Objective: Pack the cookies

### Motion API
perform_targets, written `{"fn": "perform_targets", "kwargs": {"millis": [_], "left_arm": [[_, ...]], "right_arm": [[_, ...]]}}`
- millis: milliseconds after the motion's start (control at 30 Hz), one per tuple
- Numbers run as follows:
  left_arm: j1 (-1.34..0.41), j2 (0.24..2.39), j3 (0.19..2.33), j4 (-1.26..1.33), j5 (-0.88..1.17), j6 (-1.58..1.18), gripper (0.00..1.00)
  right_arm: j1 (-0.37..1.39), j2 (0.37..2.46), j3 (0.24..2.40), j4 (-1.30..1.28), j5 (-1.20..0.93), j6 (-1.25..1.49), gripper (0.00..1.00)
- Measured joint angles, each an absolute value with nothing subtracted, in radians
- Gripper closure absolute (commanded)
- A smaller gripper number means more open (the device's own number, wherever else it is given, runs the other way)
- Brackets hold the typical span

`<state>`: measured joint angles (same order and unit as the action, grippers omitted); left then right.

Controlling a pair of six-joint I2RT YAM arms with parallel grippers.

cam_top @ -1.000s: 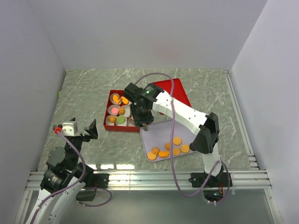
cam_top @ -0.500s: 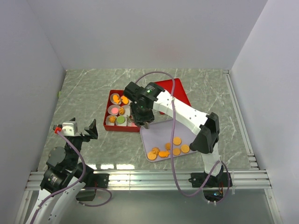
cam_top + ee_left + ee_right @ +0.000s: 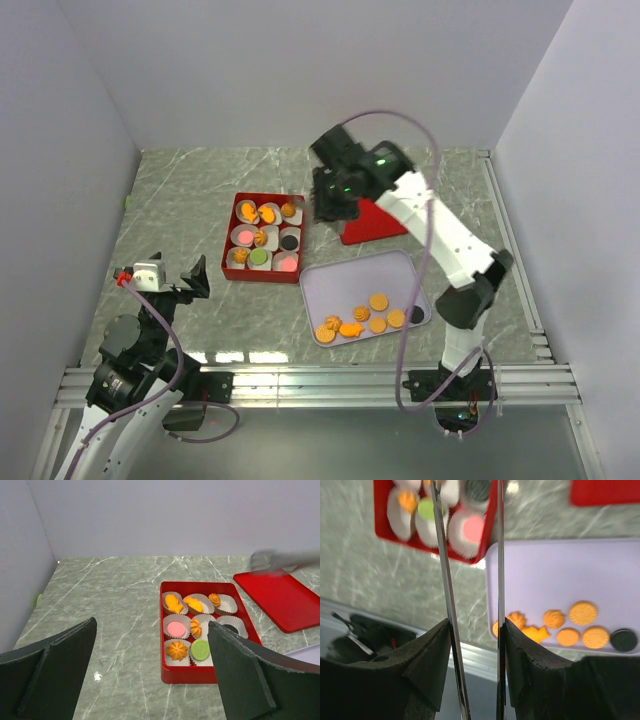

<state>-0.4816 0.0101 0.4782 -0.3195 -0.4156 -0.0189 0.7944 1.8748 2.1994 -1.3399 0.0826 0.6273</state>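
A red box of white paper cups holds cookies, orange, pink, green and black; it also shows in the left wrist view. More cookies lie on a lavender tray, mostly orange, one black. My right gripper is raised above the box's far right corner. It is shut on metal tweezers, whose blades stand apart with nothing between them. The right wrist view looks down on the box, the tray and its cookies. My left gripper is open and empty, near left of the box.
A red lid lies flat behind the tray, right of the box, partly under the right arm. White walls close in the marble table on three sides. A metal rail runs along the near edge.
My right arm has lifted from the box's near right corner and swung back and right. The cups it covered now show a pink and a black cookie. The left arm has not moved.
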Motion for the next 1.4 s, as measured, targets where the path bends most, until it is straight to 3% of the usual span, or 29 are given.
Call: {"fn": "perform_targets", "kwargs": {"millis": [300,700,1100,1400], "left_arm": [[-0.482,0.010,0.478,-0.319,-0.416,-0.019,0.00],[-0.482,0.010,0.478,-0.319,-0.416,-0.019,0.01],[-0.482,0.010,0.478,-0.319,-0.415,-0.019,0.01],[-0.482,0.010,0.478,-0.319,-0.416,-0.019,0.01]], "right_arm": [[0.528,1.645,2.013,-1.345,0.144,0.572,0.50],[0.080,1.563,1.514,-1.186,0.141,0.500,0.52],[-0.103,1.573,1.315,-1.002,0.047,0.460,0.55],[-0.134,1.737,1.267,-0.906,0.015,0.440,0.53]]}}
